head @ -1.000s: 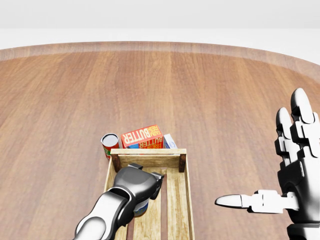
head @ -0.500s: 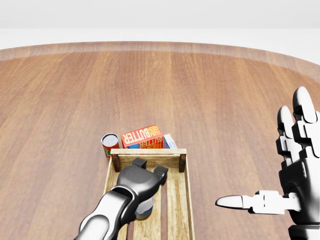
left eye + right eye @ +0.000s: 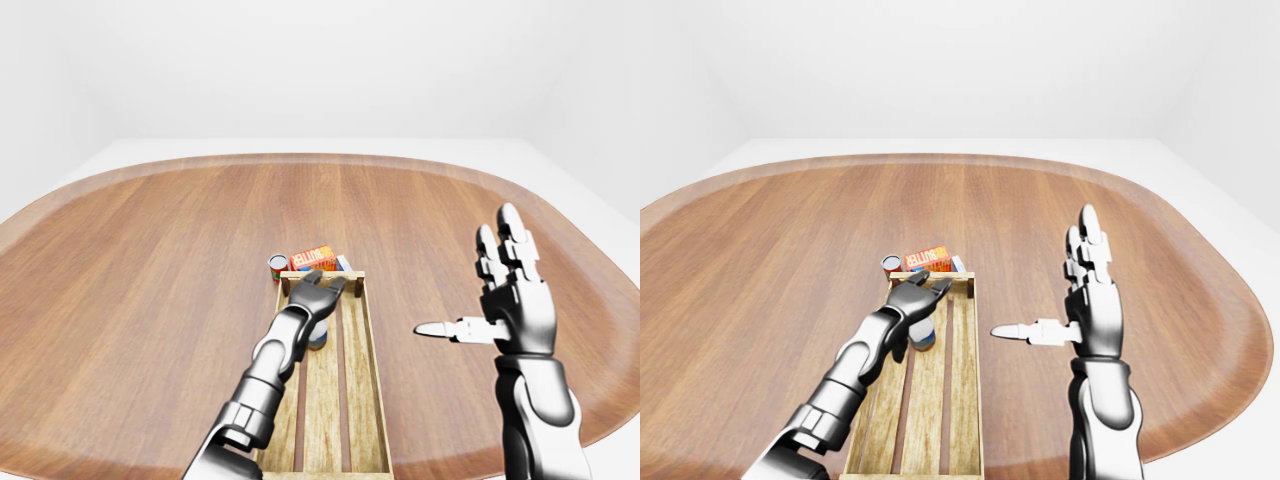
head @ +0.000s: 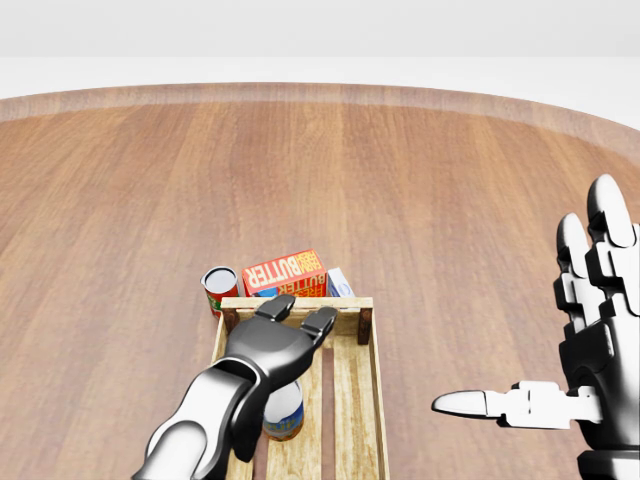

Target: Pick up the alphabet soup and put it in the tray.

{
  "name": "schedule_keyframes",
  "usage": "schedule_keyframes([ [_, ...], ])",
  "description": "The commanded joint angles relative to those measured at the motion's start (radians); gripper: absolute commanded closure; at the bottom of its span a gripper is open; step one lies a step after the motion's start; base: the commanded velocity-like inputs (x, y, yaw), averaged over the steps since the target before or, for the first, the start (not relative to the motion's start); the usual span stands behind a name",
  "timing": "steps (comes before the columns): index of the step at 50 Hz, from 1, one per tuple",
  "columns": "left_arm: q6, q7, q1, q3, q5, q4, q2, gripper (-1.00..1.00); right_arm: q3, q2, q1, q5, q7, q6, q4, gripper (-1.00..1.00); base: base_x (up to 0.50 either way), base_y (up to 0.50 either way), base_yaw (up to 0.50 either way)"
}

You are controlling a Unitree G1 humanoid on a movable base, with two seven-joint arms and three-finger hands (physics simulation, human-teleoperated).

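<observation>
The alphabet soup can (image 4: pixel 284 414) stands upright inside the wooden tray (image 4: pixel 378 400), near the tray's top end in the head view. My left hand (image 4: pixel 300 312) hovers just above the can with its fingers spread open and off it, partly hiding its top. My right hand (image 4: pixel 560 350) is open and empty, held up at the right of the view, away from the tray.
A red-labelled can (image 4: pixel 219 288), an orange butter box (image 4: pixel 286 273) and a small blue-and-white box (image 4: pixel 340 283) sit just beyond the tray's top end. All rest on a large round wooden table (image 3: pixel 150 260).
My left hand has opened and lifted off the can, fingers stretching toward the tray's top end. The can stays standing in the tray. The right hand has barely moved.
</observation>
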State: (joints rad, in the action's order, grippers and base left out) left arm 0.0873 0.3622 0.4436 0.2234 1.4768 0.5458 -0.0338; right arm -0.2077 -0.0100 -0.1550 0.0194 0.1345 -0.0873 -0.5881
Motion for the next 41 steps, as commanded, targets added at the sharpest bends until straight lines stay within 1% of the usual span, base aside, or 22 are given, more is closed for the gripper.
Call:
schedule_keyframes([
  [1,0.0,0.238,-0.065,-0.041,-0.107,-0.328,0.025,-1.0,0.003,0.0,0.001,-0.003,-0.005,0.0,0.005,-1.0,0.0,0.0,0.0],
  [2,0.0,0.32,-0.073,-0.059,-0.149,-0.432,0.032,-1.0,0.003,0.001,0.001,-0.001,-0.005,0.0,0.005,-1.0,0.0,0.0,0.0],
  [3,0.0,0.336,-0.077,-0.062,-0.162,-0.465,0.036,-1.0,0.003,0.001,0.001,-0.003,-0.006,0.0,0.005,-1.0,0.0,0.0,0.0],
  [6,0.0,0.336,-0.094,-0.077,-0.203,-0.575,0.056,-1.0,0.004,-0.001,0.001,-0.005,-0.007,0.0,0.001,-1.0,0.0,0.0,0.0],
  [7,0.0,0.336,-0.111,-0.089,-0.229,-0.647,0.069,-1.0,0.002,0.0,0.001,-0.004,-0.008,0.0,0.0,-1.0,0.0,0.0,0.0],
  [13,0.0,0.336,-0.164,-0.128,-0.331,-0.868,0.091,-1.0,-0.003,0.001,0.004,0.001,-0.013,0.0,0.001,-1.0,0.0,0.0,0.0],
  [15,0.0,0.336,-0.179,-0.154,-0.367,-0.931,0.114,-1.0,-0.002,0.0,0.007,0.001,-0.017,0.0,0.002,-1.0,0.0,0.0,0.0],
  [19,0.0,0.336,-0.168,-0.19,-0.43,-1.003,0.13,-1.0,-0.004,-0.002,0.01,0.003,-0.019,0.0,-0.008,-1.0,0.0,0.0,0.0],
  [20,0.0,0.336,-0.158,-0.216,-0.451,-1.029,0.143,-1.0,-0.002,-0.002,0.012,0.002,-0.019,0.0,-0.012,-1.0,0.0,0.0,0.0],
  [22,0.0,0.336,-0.149,-0.237,-0.479,-1.052,0.163,-1.0,-0.001,-0.002,0.014,0.002,-0.021,0.0,-0.014,-1.0,0.0,0.0,0.0],
  [26,-0.044,0.336,-0.138,-0.281,-0.534,-1.091,0.199,-1.0,-0.003,-0.004,0.016,0.002,-0.023,0.0,-0.018,-1.0,0.0,0.0,0.0],
  [28,-0.077,0.336,-0.124,-0.326,-0.569,-1.104,0.229,-1.0,-0.007,-0.005,0.017,0.005,-0.022,0.0,-0.023,-1.0,0.0,0.0,0.0],
  [29,-0.084,0.336,-0.123,-0.34,-0.586,-1.106,0.245,-1.0,-0.007,-0.005,0.017,0.005,-0.021,0.0,-0.023,-1.0,0.0,0.0,0.0],
  [30,-0.101,0.336,-0.12,-0.352,-0.598,-1.108,0.255,-1.0,-0.006,-0.004,0.017,0.005,-0.021,0.0,-0.023,-1.0,0.0,0.0,0.0],
  [31,-0.117,0.336,-0.115,-0.38,-0.62,-1.105,0.275,-1.0,-0.005,-0.004,0.019,0.004,-0.022,0.0,-0.021,-1.0,0.0,0.0,0.0],
  [33,-0.157,0.336,-0.11,-0.404,-0.654,-1.116,0.297,-1.0,-0.002,-0.004,0.021,0.003,-0.022,0.0,-0.021,-1.0,0.0,0.0,0.0],
  [34,-0.175,0.336,-0.104,-0.43,-0.676,-1.123,0.316,-1.0,-0.001,-0.005,0.022,0.002,-0.023,0.0,-0.021,-1.0,0.0,0.0,0.0],
  [36,-0.175,0.336,-0.097,-0.461,-0.726,-1.147,0.343,-1.0,0.0,-0.006,0.024,0.001,-0.023,0.0,-0.022,-1.0,0.0,0.0,0.0],
  [38,-0.175,0.336,-0.108,-0.502,-0.785,-1.173,0.368,-1.0,0.0,-0.005,0.023,0.003,-0.024,0.0,-0.026,-1.0,0.0,0.0,0.0],
  [39,-0.175,0.336,-0.118,-0.511,-0.806,-1.179,0.379,-1.0,-0.001,-0.005,0.022,0.003,-0.023,0.0,-0.028,-1.0,0.0,0.0,0.0],
  [40,-0.175,0.336,-0.159,-0.549,-0.848,-1.186,0.382,-1.0,0.0,-0.005,0.02,0.004,-0.022,0.0,-0.026,-1.0,0.0,0.0,0.0],
  [41,-0.175,0.336,-0.182,-0.563,-0.877,-1.193,0.385,-1.0,0.0,-0.004,0.02,0.005,-0.022,0.0,-0.025,-1.0,0.0,0.0,0.0],
])
